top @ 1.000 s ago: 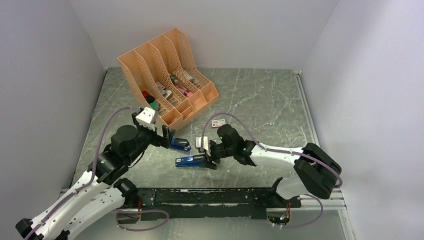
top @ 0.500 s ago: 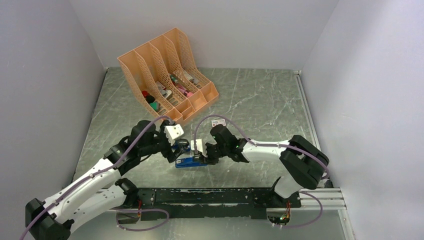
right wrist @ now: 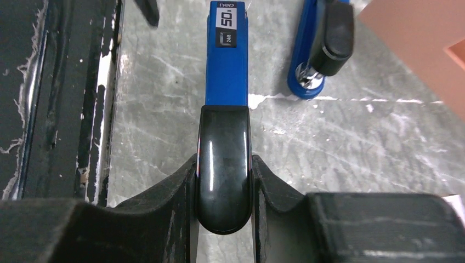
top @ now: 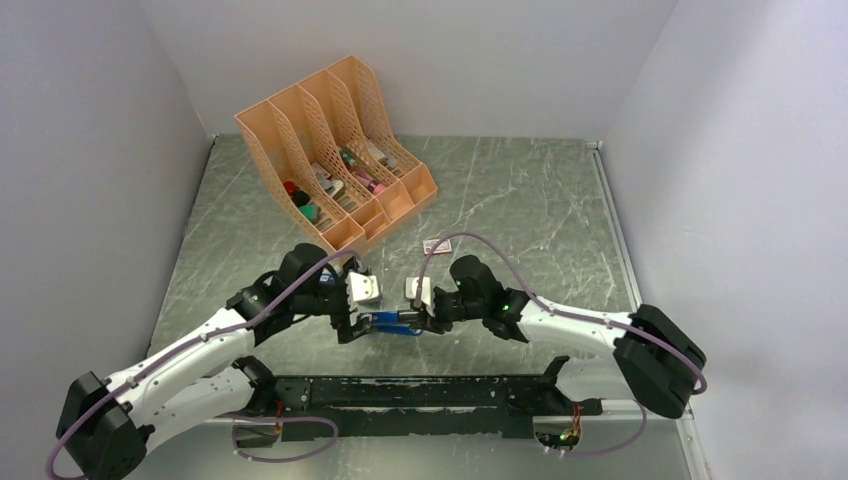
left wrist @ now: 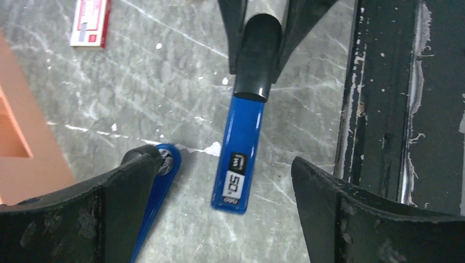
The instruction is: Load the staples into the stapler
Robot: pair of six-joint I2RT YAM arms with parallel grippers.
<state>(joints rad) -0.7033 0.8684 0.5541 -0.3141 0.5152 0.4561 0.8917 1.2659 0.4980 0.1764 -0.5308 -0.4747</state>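
Note:
A blue stapler (top: 392, 322) (left wrist: 239, 153) (right wrist: 226, 66) with a glossy black front end lies lengthwise between the two arms. My right gripper (top: 425, 312) (right wrist: 224, 164) is shut on that black end, one finger on each side. My left gripper (top: 358, 318) (left wrist: 224, 164) is open, its fingers wide apart on either side of the stapler's labelled rear end without touching it. A second blue stapler (left wrist: 159, 181) (right wrist: 321, 49) lies beside it, partly behind my left finger. The staples are out of view.
A small white-and-red box (top: 437, 244) (left wrist: 90, 22) lies on the grey table behind the staplers. An orange file organizer (top: 335, 150) with small items stands at the back left. A black rail (top: 420, 392) (left wrist: 384, 82) runs along the near edge.
My left arm has swung from the second stapler down to the rear end of the held stapler. My right gripper has narrowed onto the black end and shifted slightly right.

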